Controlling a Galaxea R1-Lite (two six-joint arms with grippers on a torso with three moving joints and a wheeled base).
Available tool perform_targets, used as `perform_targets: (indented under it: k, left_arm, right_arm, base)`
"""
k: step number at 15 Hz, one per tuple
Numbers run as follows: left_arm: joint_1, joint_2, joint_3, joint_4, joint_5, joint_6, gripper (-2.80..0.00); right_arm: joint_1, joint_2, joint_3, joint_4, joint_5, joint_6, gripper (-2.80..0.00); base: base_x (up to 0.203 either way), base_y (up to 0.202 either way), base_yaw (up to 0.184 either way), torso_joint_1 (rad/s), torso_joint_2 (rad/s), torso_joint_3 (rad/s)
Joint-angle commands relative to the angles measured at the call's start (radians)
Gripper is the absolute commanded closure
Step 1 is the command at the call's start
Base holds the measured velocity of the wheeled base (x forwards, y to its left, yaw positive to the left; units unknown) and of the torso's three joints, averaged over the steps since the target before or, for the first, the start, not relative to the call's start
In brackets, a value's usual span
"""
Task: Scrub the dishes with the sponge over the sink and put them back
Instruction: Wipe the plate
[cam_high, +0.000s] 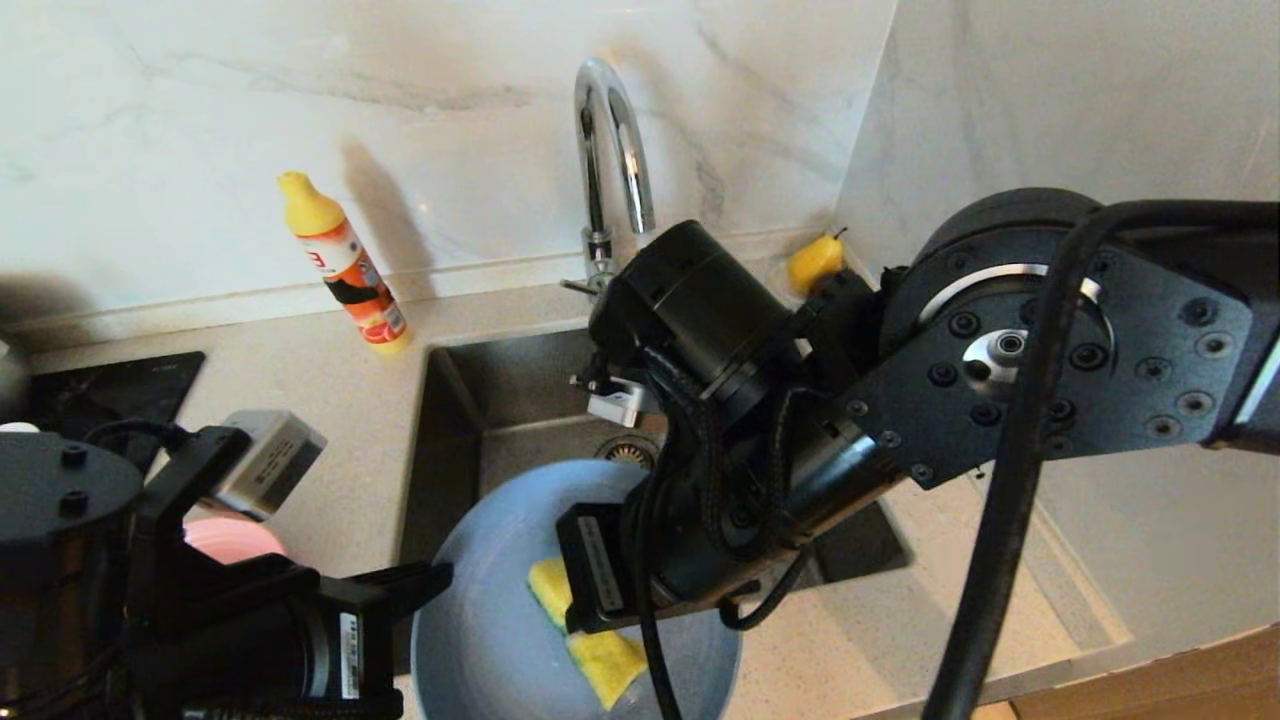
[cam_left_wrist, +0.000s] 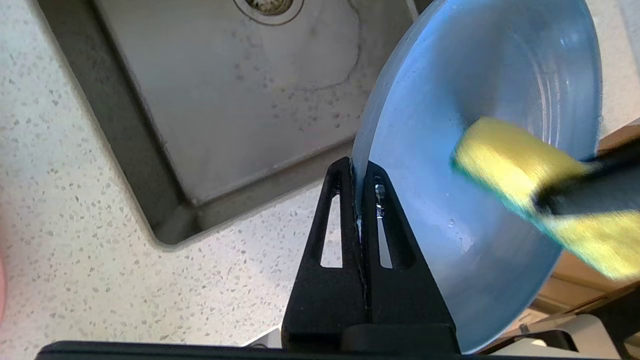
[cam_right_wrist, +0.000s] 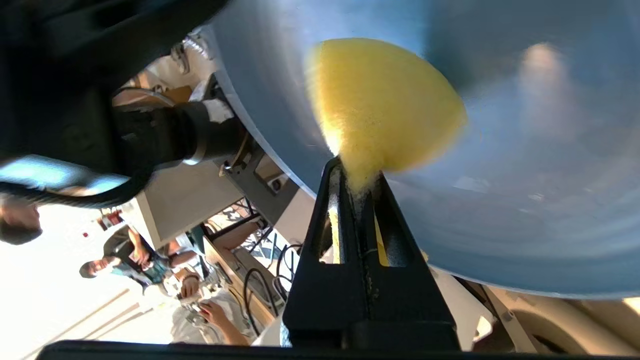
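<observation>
My left gripper (cam_left_wrist: 359, 172) is shut on the rim of the blue-grey plate (cam_high: 490, 610), holding it tilted over the front edge of the sink (cam_high: 520, 420). In the left wrist view that plate (cam_left_wrist: 440, 165) stands on edge with its face turned away from the basin (cam_left_wrist: 225, 90). My right gripper (cam_right_wrist: 356, 170) is shut on the yellow sponge (cam_right_wrist: 385, 100), which presses against the plate's face (cam_right_wrist: 525, 190). From the head view the sponge (cam_high: 590, 640) lies low on the plate under the right wrist (cam_high: 700, 330). A pink plate (cam_high: 235, 540) shows partly behind the left arm.
An orange dish-soap bottle (cam_high: 345, 265) stands on the counter left of the chrome tap (cam_high: 610, 150). A yellow pear (cam_high: 815, 262) sits in the back right corner. A dark hob (cam_high: 110, 390) lies at far left. The drain (cam_high: 630, 452) is partly hidden by the right arm.
</observation>
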Motion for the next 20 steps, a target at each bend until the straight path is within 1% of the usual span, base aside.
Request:
perform_targets:
  k: [1,4,7,11,12,14,17,20]
  left_arm:
    - [0.000,0.002,0.005,-0.001,0.002,-0.002,0.00]
    - [0.000,0.005,-0.003,-0.002,0.002,-0.002,0.00]
    - [0.000,0.008,-0.007,-0.004,0.002,-0.007,0.00]
    - [0.000,0.005,-0.016,-0.004,0.005,-0.010,0.00]
    - [0.002,0.005,-0.018,-0.004,0.005,-0.011,0.00]
    - [0.002,0.002,-0.020,-0.004,0.012,-0.011,0.00]
    - [0.003,0.000,-0.026,-0.004,0.012,-0.019,0.00]
    - [0.032,0.006,-0.033,-0.002,0.008,-0.023,0.00]
  right_arm:
    - [0.032,-0.001,-0.001,-0.001,0.002,0.002,0.00]
    - [0.066,0.017,0.004,0.011,0.002,0.003,0.00]
    - [0.069,0.069,0.005,0.031,0.002,0.004,0.00]
    - [0.069,0.068,0.009,0.109,0.000,0.004,0.00]
    - [0.064,0.053,0.013,0.149,-0.003,0.004,0.00]
    - [0.033,0.021,0.032,0.185,-0.007,0.004,0.00]
    - [-0.010,-0.020,0.106,0.185,-0.007,0.004,0.00]
    - [-0.073,-0.064,0.143,0.183,-0.007,0.004,0.00]
  base:
    - [0.000,0.000,0.000,0.000,0.00,0.000]
    - [0.000,0.000,0.000,0.000,0.00,0.000]
    - [0.000,0.000,0.000,0.000,0.00,0.000]
    - [0.000,0.000,0.000,0.000,0.00,0.000]
    - [0.000,0.000,0.000,0.000,0.00,0.000]
    - [0.000,0.000,0.000,0.000,0.00,0.000]
    - [0.000,0.000,0.000,0.000,0.00,0.000]
    - [0.000,0.000,0.000,0.000,0.00,0.000]
